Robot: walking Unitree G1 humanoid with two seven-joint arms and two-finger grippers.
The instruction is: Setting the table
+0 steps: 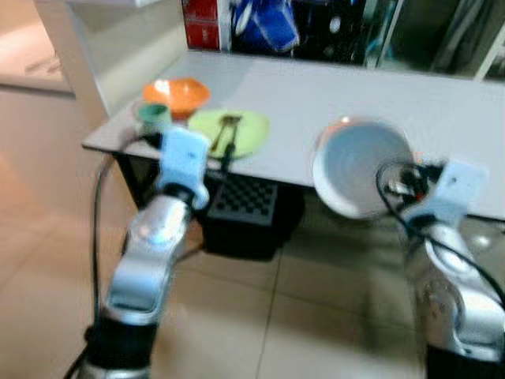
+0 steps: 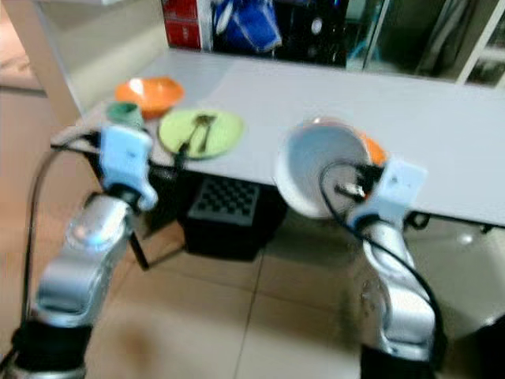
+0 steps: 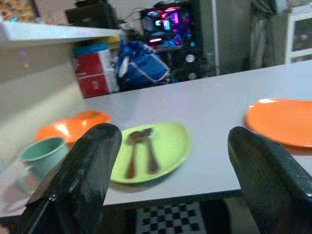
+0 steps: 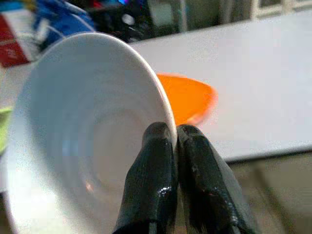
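The white bowl (image 4: 87, 126) is held up on edge, its hollow facing the robot, just off the near edge of the bench (image 1: 331, 103) and not yet resting on it; the right pincer (image 4: 175, 136) has its two black fingers nipped tight over the bowl's rim, one inside and one outside. Just behind the bowl, an orange plate (image 4: 187, 97) lies flat on the bench, so the step in hand looks to be carrying the bowl over the edge and setting it down on or beside that plate. To do it well, the wrist should roll the bowl level before lowering, since a rim grip this thin could let the bowl swing or slip, and the bowl's base should clear the bench edge fully before the fingers let go. Farther from the bowl, toward the robot's left, a green plate (image 3: 156, 151) carries two dark utensils (image 3: 141, 153), with a pale green mug (image 3: 41, 156) and an orange bowl (image 3: 73, 126) beyond it near the bench corner. The left pincer (image 3: 170, 161) hovers before the bench edge facing the green plate, its fingers spread wide and holding nothing. Behind the orange plate the bench top lies bare and wide, giving ample room; the tight spot is the near edge itself, directly under the bowl.
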